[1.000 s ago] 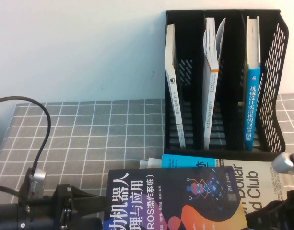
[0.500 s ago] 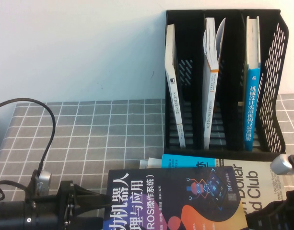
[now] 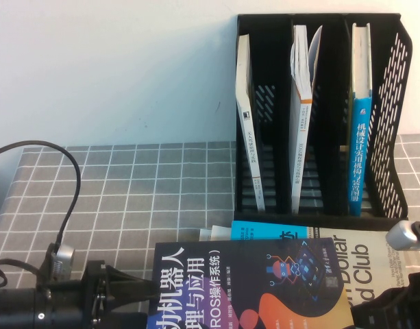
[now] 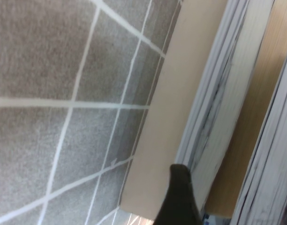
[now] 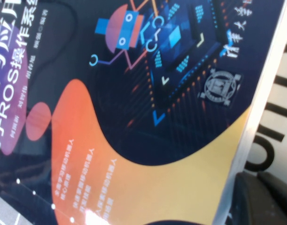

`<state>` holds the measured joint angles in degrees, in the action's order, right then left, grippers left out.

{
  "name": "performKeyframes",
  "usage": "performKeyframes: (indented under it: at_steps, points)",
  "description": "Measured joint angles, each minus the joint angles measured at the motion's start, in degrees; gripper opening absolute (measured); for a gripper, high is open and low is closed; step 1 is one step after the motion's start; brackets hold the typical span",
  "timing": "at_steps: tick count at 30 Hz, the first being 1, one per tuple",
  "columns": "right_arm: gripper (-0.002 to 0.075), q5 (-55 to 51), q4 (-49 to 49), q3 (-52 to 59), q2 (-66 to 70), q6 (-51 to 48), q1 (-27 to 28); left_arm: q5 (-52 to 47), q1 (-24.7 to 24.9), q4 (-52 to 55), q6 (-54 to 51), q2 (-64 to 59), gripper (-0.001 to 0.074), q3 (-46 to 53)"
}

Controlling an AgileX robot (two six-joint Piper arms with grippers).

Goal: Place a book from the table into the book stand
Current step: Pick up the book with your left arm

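- High view: my left hand (image 3: pixel 138 291) sits low at the near left of the worktop (image 3: pixel 127 192), its fingers spread wide and empty, the tips just reaching the left edge of the book (image 3: pixel 254 288). That book lies flat on top of a cyan and white book (image 3: pixel 360 264), near the front of the book stand (image 3: pixel 319 116), whose three slots each already carry an upright volume. My worry: if I close here I may pinch several layers of the pile, or only shove the book sideways across the slick cover below. My right hand (image 3: pixel 394 305) is just a dark shape at the book's right edge; I cannot tell how it stands.
- Left wrist view: one dark fingertip (image 4: pixel 180 197) lies against the page edges of the stack, grey cloth beside it. The layers sit close together, so I judge that slipping under the wrong one is easy.
- Right wrist view: the glossy cover with its robot graphic (image 5: pixel 129 28) fills the picture; a dark part of my right hand shows at one corner, beside the book's edge.
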<state>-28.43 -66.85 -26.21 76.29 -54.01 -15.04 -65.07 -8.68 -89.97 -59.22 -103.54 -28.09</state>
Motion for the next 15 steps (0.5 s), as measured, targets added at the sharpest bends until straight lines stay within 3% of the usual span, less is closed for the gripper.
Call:
performKeyframes:
  at_steps: [15]
  points:
    - [-0.0003,0.9,0.0,0.0,0.0,-0.1,0.0,0.0,0.3,-1.8,-2.8,0.0,0.0484,-0.1]
